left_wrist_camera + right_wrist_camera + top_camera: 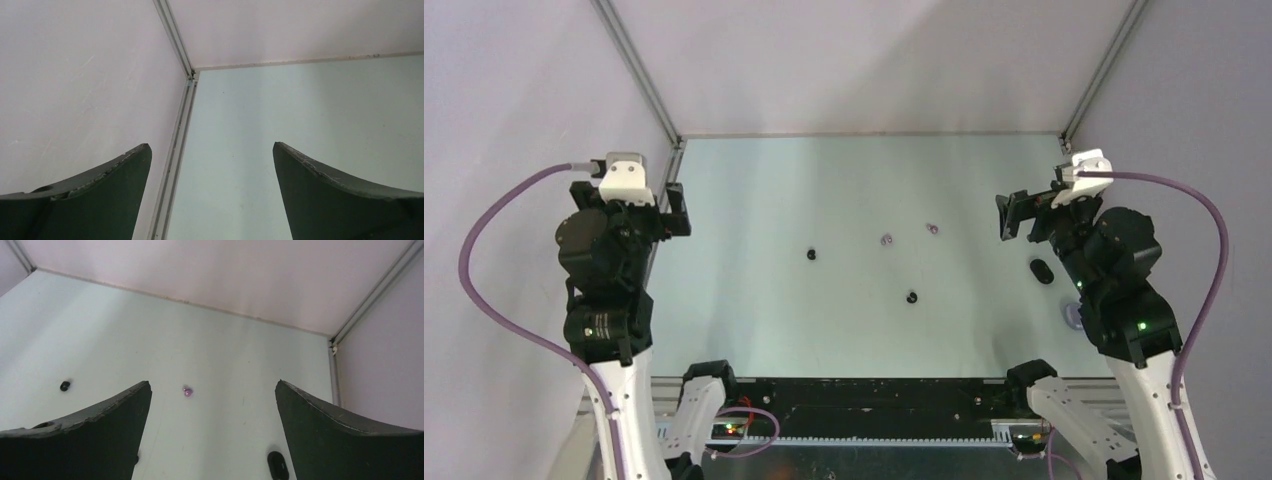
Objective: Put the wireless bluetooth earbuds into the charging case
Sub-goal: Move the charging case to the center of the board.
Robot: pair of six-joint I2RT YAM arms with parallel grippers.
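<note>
The far purple bud (932, 228) and the second purple bud (886, 239) lie loose on the table (754, 330), well apart from the left black bud (811, 254) and the near black bud (912, 297). All four are too small to show a long axis. A dark oval (1041, 271), probably the charging case, sits just beside the right arm. The right gripper (212, 383) is spread wide and empty, with the purple pair to its left, and is the nearer one. The left gripper (211, 144), also spread and empty, faces the far left corner.

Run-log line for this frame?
left gripper: open, empty | right gripper: open, empty | purple buds: loose on table | black buds: loose on table | step: no grasp yet
</note>
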